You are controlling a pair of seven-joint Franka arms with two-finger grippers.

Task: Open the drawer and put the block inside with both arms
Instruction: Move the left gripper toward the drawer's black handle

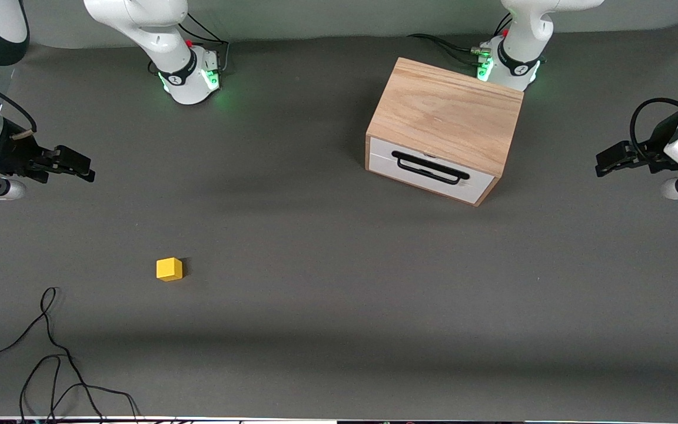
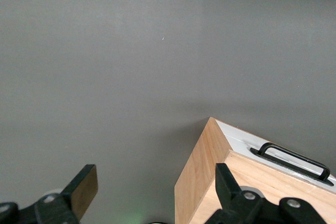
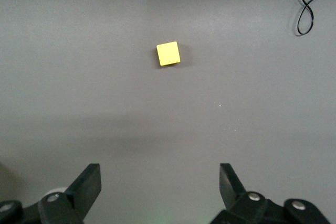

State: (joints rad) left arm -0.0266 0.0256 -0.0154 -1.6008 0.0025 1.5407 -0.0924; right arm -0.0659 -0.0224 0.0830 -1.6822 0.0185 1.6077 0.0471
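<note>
From the front, nothing of the task was done. The drawer (image 1: 430, 169) sat flush in its cabinet (image 1: 446, 112), near the left arm's base. The block (image 1: 169, 269) lay on the counter (image 1: 339, 306) toward the right arm's end, well apart from the cabinet and nearer the camera. The right tool (image 1: 74, 165) and left tool (image 1: 610, 160) hung over opposite ends of the counter, touching nothing.

In the left wrist view, the left tool (image 2: 156, 184) was spread wide and empty above a cabinet (image 2: 202, 174) corner, the handle (image 2: 294, 157) untouched.

In the right wrist view, the right tool (image 3: 160, 184) was released and empty, the block (image 3: 168, 53) ahead of it. Opening, pickup and placing all remained.
</note>
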